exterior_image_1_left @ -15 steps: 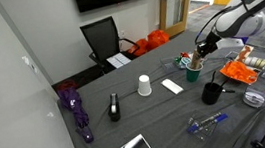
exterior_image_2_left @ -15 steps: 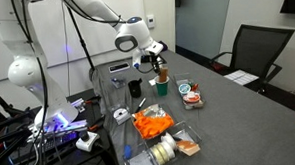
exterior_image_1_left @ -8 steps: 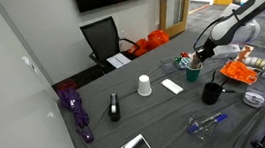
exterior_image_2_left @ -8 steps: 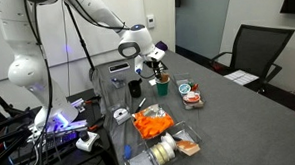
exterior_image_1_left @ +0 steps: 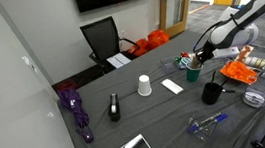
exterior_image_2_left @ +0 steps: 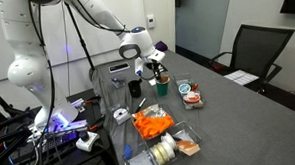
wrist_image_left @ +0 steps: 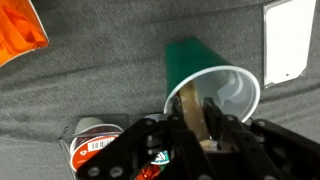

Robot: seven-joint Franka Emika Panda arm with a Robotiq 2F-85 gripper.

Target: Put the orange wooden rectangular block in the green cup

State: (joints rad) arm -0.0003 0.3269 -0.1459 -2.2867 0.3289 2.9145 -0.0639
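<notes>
In the wrist view my gripper (wrist_image_left: 197,118) is shut on the orange wooden rectangular block (wrist_image_left: 191,110), a tan stick between the two black fingers. The block's tip reaches over the rim into the mouth of the green cup (wrist_image_left: 205,75), which stands upright just below. In both exterior views the gripper (exterior_image_1_left: 197,55) (exterior_image_2_left: 158,68) hovers right above the green cup (exterior_image_1_left: 193,72) (exterior_image_2_left: 163,87). The block itself is too small to make out there.
A round tub with a red and white label (wrist_image_left: 93,143) lies beside the cup. A white card (wrist_image_left: 283,40), an orange bag (exterior_image_2_left: 151,121), a black mug (exterior_image_1_left: 211,92), a white paper cup (exterior_image_1_left: 144,85) and a black chair (exterior_image_1_left: 102,39) stand around.
The gripper has sunk a little toward the green cup over the last second and is now moving slowly. It stays shut on the block.
</notes>
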